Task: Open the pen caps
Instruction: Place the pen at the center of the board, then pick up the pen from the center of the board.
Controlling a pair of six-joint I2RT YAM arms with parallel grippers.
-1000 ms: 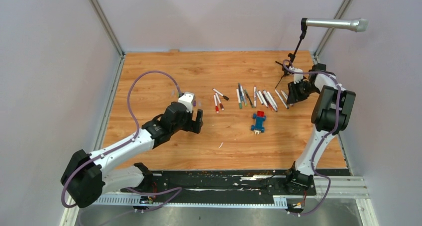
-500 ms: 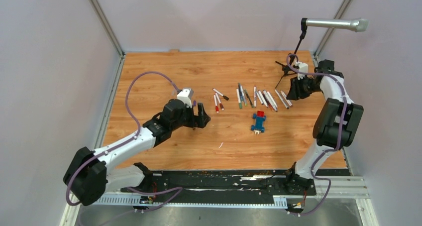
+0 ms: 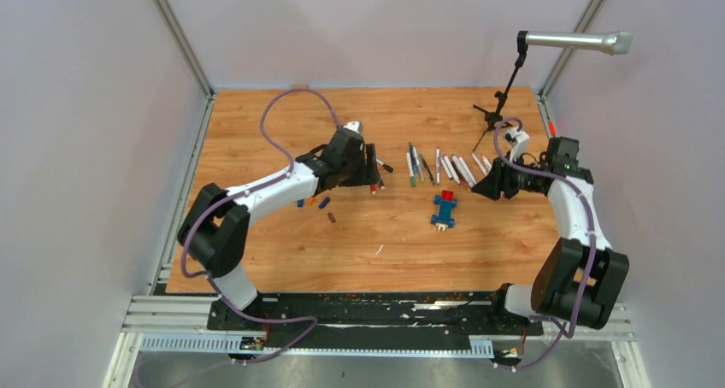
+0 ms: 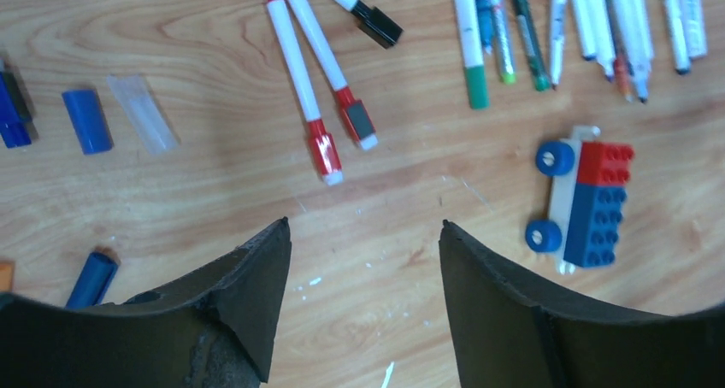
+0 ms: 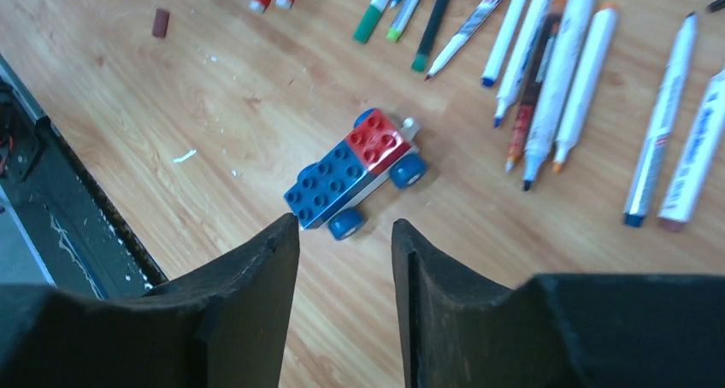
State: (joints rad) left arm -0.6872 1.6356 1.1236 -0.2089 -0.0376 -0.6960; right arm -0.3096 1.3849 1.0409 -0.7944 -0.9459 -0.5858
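Observation:
Two white pens with red caps (image 4: 323,149) lie just ahead of my left gripper (image 4: 365,226), which hovers open over bare wood with nothing between its jaws. A black-capped pen (image 4: 376,25) lies beyond them. Loose pen caps lie to the left: a blue one (image 4: 85,120), a clear one (image 4: 141,110) and another blue one (image 4: 92,277). A brown cap (image 5: 160,22) shows in the right wrist view. My right gripper (image 5: 345,226) is open a little and empty, just short of the row of pens (image 5: 547,72). From above, left gripper (image 3: 374,179) and right gripper (image 3: 480,189) flank the pens (image 3: 440,166).
A blue-and-red block car (image 3: 444,209) stands between the grippers, close in front of the right one (image 5: 350,179). A microphone stand (image 3: 504,89) rises at the back right. The table's black front rail (image 5: 51,200) runs along the near edge.
My left arm swung from the left-middle of the table up to the red-capped pens, uncovering loose caps, and its jaws narrowed slightly. My right gripper came forward and left off the back-right pens.

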